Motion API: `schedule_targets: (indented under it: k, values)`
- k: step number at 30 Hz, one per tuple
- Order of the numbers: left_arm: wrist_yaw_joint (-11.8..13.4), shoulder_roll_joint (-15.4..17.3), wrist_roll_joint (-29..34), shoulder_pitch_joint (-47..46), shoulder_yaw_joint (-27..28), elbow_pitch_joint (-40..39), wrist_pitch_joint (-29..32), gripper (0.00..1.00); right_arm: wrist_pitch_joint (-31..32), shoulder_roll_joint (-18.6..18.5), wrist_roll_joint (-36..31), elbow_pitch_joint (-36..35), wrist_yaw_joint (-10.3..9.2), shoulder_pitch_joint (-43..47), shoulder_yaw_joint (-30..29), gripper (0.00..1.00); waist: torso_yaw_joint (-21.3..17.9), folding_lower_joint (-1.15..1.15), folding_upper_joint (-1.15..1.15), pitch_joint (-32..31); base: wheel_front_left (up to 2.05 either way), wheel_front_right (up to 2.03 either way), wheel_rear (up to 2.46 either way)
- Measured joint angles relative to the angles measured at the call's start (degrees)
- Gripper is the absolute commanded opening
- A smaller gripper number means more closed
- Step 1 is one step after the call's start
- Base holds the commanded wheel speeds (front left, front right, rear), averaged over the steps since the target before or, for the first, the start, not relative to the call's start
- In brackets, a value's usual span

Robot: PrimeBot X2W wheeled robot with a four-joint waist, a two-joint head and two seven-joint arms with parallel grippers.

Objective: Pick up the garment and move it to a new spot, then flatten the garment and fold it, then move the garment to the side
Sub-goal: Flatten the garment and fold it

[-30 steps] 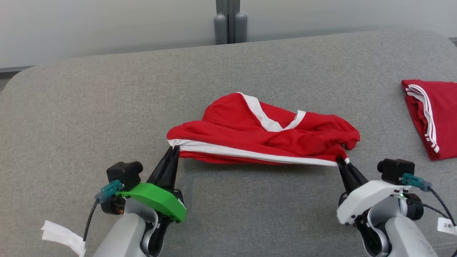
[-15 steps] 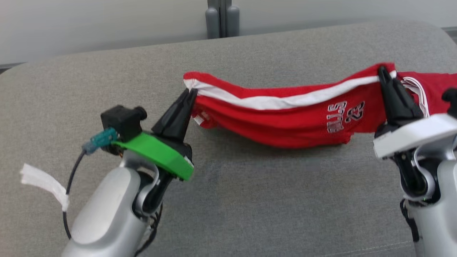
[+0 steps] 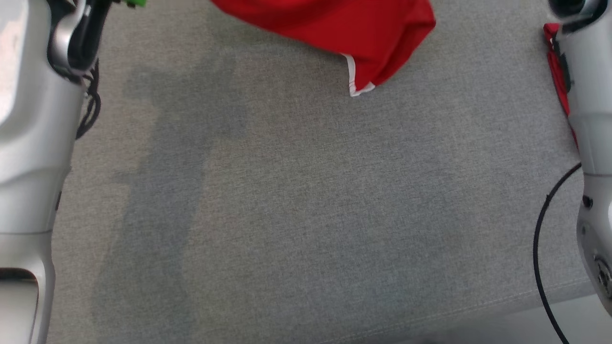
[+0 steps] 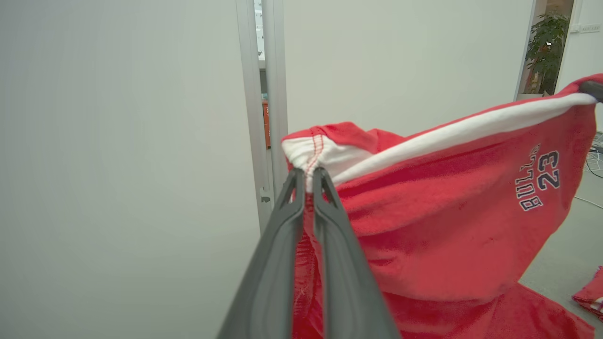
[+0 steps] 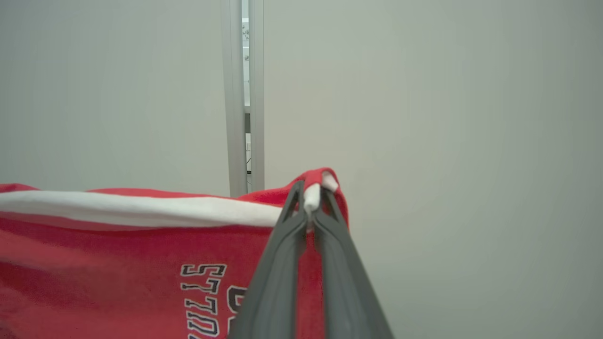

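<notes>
The garment (image 4: pixel 447 212) is a pair of red shorts with a white stripe down its side and dark lettering with "23". It hangs in the air, stretched between both grippers. My left gripper (image 4: pixel 307 175) is shut on one end of the white side stripe, at the waist. My right gripper (image 5: pixel 311 195) is shut on the other end of the garment (image 5: pixel 118 259). In the head view the lower hem of the garment (image 3: pixel 334 28) dangles at the top edge above the grey cushion (image 3: pixel 311 215), with my left forearm (image 3: pixel 28 143) and right forearm (image 3: pixel 590 119) rising at the sides.
A second red garment (image 3: pixel 557 76) lies at the cushion's right, partly behind my right forearm, and shows as red cloth (image 4: pixel 589 296) in the left wrist view. A pale wall with a metal post (image 5: pixel 242 94) stands behind. The cushion's front edge (image 3: pixel 478 310) runs along the bottom.
Both grippers have raised the garment off the cushion, from a low pull to a high hang. The head camera has tilted down, so the whole picture has shifted.
</notes>
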Motion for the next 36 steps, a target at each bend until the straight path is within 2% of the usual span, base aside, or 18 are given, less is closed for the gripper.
schedule_targets:
  k: [2,4,7,10,17,22,27,30,36]
  values:
    - [0.0,-0.3,0.9,-3.4,0.2,1.6,-4.1,0.00,-6.3,0.5,-1.5,2.7,0.00,-4.6,-0.5,0.00,-0.9,0.00,0.00,1.8,0.00,0.00,0.00]
    - [0.0,-0.9,1.2,-5.7,1.0,2.6,-7.7,0.00,-9.0,0.8,-2.4,4.0,0.01,-8.1,-0.9,0.00,-1.7,0.00,0.00,3.1,0.00,0.00,0.00]
    - [0.0,-2.2,0.9,-8.0,2.5,3.2,-10.3,0.00,-10.4,0.6,-2.7,4.5,0.01,-10.8,-1.5,0.00,-2.7,0.00,0.00,4.3,0.00,0.00,0.00]
    - [0.0,-2.9,-0.5,-7.1,0.8,2.4,-11.0,0.00,-10.6,0.2,-2.5,5.7,0.01,-10.2,-0.8,0.00,-2.8,0.00,0.00,4.6,0.00,0.00,0.00]
    - [-0.1,-2.8,-6.9,6.9,-6.5,3.3,-11.2,0.00,-9.7,-0.5,0.1,14.5,0.02,2.4,4.6,0.00,-1.6,0.00,0.00,3.5,0.00,0.00,0.00]
    - [-0.1,-3.8,-9.7,20.5,-9.0,1.1,-11.2,0.00,-8.0,-4.1,2.5,15.6,0.03,14.1,10.1,0.00,-0.9,-0.01,0.00,1.7,0.00,0.00,0.00]
    - [-0.1,-3.0,-11.4,33.7,-9.9,-3.2,-11.2,0.00,-3.0,-8.8,9.4,7.5,0.05,26.7,16.5,0.00,-0.2,-0.01,0.00,-1.0,0.00,0.00,0.00]
    - [-0.1,-2.2,-12.0,40.8,-11.1,-5.5,-11.3,0.00,3.0,-12.9,12.9,0.6,0.04,34.5,19.0,0.00,0.0,-0.01,0.00,-3.0,0.00,0.00,0.00]
    - [-0.1,0.5,-12.0,49.6,-12.0,-7.1,-11.3,0.00,16.7,-21.4,23.0,-18.7,0.05,49.7,21.4,0.00,0.9,-0.01,0.00,-7.1,0.00,0.00,0.00]
